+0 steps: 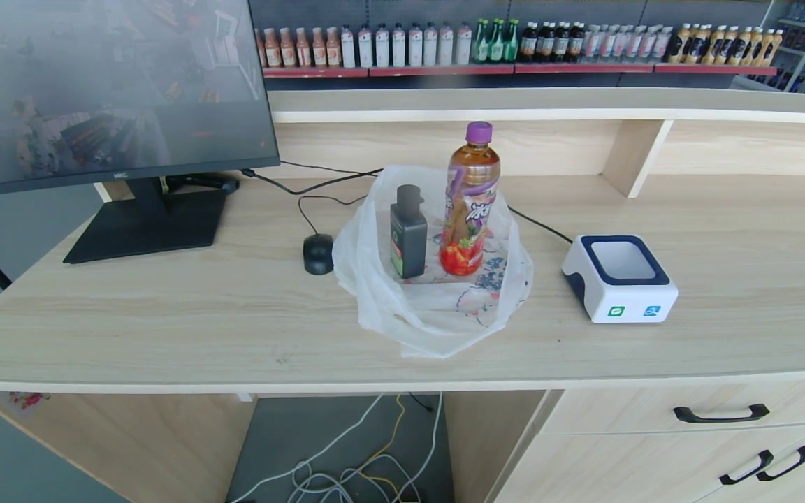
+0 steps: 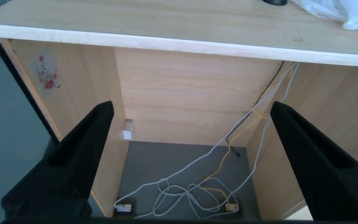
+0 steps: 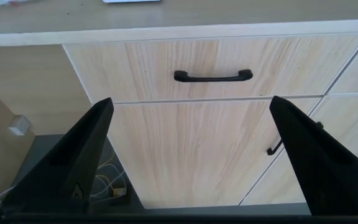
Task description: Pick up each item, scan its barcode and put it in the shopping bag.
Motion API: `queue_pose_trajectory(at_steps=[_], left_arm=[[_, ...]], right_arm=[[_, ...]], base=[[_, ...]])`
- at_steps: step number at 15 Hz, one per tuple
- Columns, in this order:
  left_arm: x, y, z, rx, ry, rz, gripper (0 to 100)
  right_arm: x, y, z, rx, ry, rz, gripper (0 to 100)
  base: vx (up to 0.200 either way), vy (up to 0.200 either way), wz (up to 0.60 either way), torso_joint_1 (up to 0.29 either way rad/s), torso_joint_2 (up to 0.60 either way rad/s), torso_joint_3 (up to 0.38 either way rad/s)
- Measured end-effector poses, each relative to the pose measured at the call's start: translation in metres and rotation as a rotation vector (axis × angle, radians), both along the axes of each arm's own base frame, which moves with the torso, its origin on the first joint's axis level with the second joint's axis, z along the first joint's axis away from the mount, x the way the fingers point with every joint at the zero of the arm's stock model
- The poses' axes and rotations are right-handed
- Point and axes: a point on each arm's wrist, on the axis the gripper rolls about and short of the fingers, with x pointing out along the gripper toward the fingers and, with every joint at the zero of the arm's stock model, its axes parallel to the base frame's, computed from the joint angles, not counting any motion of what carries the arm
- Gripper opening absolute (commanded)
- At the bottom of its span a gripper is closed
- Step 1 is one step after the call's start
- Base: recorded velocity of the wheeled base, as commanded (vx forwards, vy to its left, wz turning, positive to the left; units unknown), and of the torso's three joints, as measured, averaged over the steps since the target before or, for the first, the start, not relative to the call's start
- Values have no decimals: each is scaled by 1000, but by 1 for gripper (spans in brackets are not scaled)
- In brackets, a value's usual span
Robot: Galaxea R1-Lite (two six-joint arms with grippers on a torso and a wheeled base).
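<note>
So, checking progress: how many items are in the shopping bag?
2: in the bag, a dark bottle on the left, a purple-capped drink bottle right of it. Folds may hide more.

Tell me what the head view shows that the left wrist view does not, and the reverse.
Only the head view: the monitor, the scanner, and the purple-capped bottle and dark bottle standing in the bag. Only the left wrist view: the left gripper, jaws open, low before the counter. Both: the counter, the bag's edge, the mouse and the loose cables underneath.
</note>
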Motion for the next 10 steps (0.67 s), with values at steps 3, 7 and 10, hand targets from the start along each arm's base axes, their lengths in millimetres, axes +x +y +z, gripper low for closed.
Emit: queue_pose_trajectory(at_steps=[3,7,10], left_arm=[[0,0,0,0,0,0,100],[0,0,0,0,0,0,100],[0,0,0,-1,0,0,100]], right_arm=[[0,0,0,0,0,0,100],[0,0,0,4,0,0,100],[0,0,0,5,0,0,100]], base=[[0,-200,0,12,7,6],[0,-200,0,1,2,6],[0,-200,0,1,-4,1]])
